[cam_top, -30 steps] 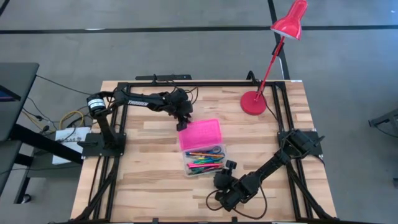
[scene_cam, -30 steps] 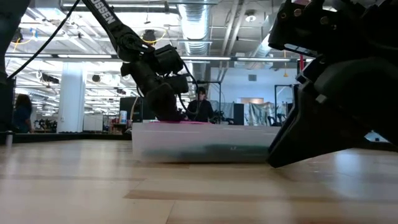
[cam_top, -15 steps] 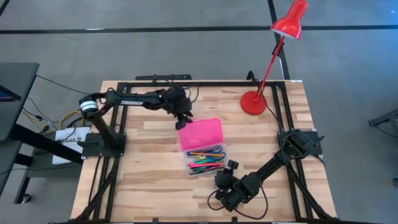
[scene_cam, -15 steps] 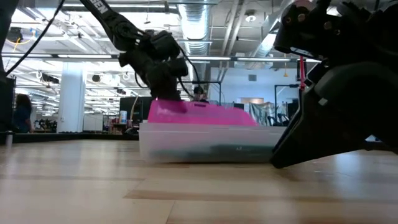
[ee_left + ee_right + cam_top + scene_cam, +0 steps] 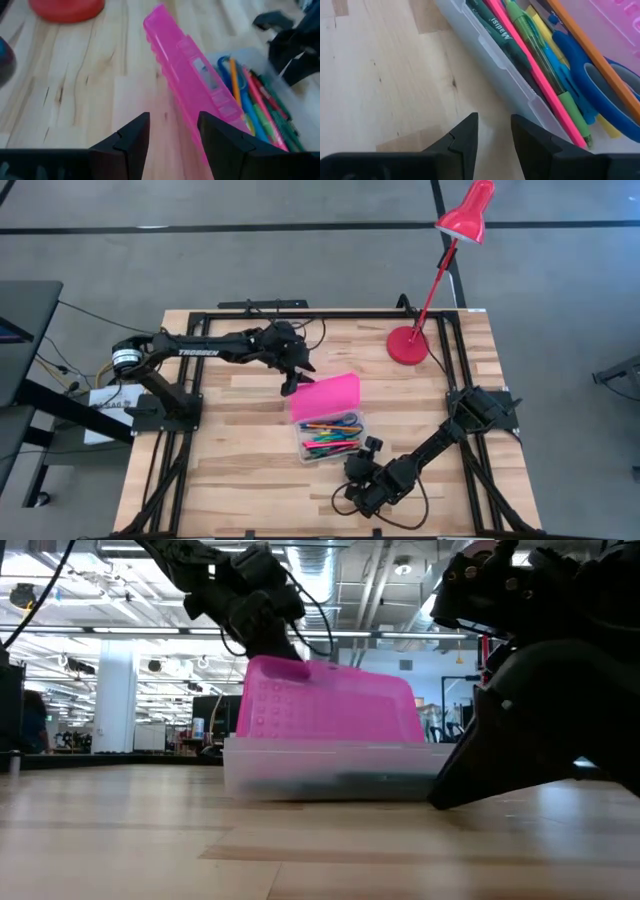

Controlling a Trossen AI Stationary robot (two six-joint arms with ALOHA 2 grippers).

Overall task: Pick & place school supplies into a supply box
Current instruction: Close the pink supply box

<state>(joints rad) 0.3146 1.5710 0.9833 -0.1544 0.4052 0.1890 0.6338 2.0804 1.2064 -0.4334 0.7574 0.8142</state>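
The left end effector (image 5: 291, 383) sits at the far left edge of the pink lid (image 5: 325, 394), its fingers spread and gripping nothing; in the low view it touches the lid's top corner, tipping it up. The lid (image 5: 330, 703) stands nearly on edge above the clear base (image 5: 330, 770), hinged along the base's far long side. From the left end effector the lid lies toward 3 o'clock in the high view, its long axis running roughly 9 to 3, slightly tilted. The base (image 5: 335, 442) holds the pens and pencils (image 5: 328, 440) lying along its length, with the blue-handled scissors (image 5: 600, 95) among them. The right end effector (image 5: 368, 448) waits just beside the base's 4 o'clock corner on the worktop (image 5: 230, 470), fingers parted and empty. Judgement: the left arm is better placed to swing the lid down toward 6 o'clock.
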